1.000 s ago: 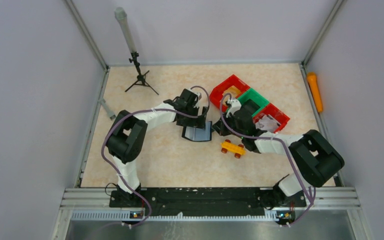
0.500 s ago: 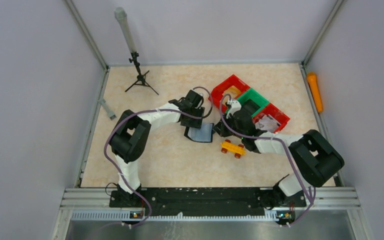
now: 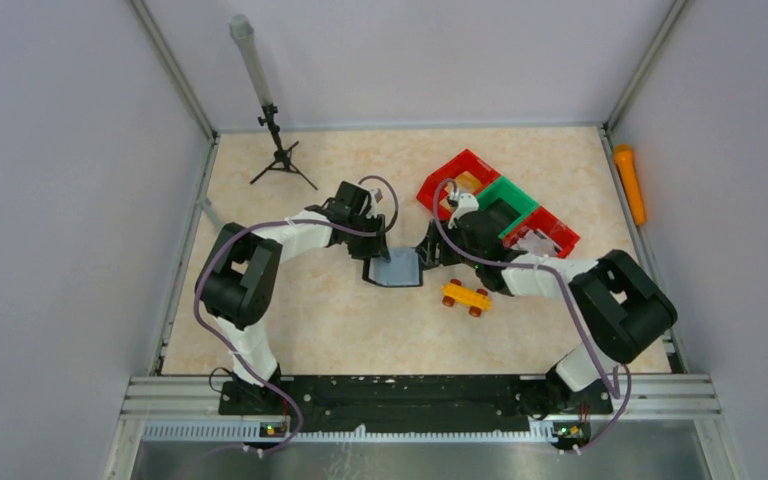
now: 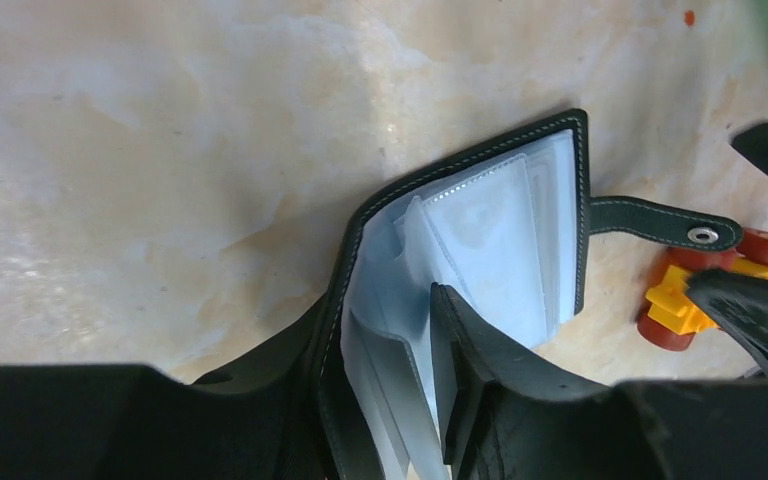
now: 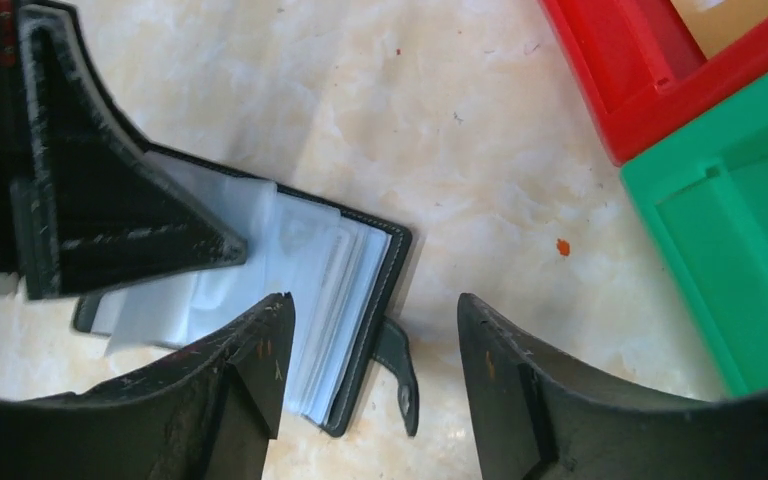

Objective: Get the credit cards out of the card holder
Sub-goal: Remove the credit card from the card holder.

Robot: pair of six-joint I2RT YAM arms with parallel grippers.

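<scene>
Centrally in the top view, the card holder (image 3: pixel 400 270) lies open on the table (image 3: pixel 310 320), sleeves fanned. The left gripper (image 3: pixel 373 256) straddles its left cover, jaws partway closed; whether they pinch is unclear. The right gripper (image 5: pixel 375 310) hovers spread wide and empty over the strap edge.

Robot lab test cell, grey panel walls (image 3: pixel 60 200), aluminium frame rails (image 3: pixel 420 395), small tripod (image 3: pixel 282 160) on tabletop (image 3: pixel 340 320)
</scene>
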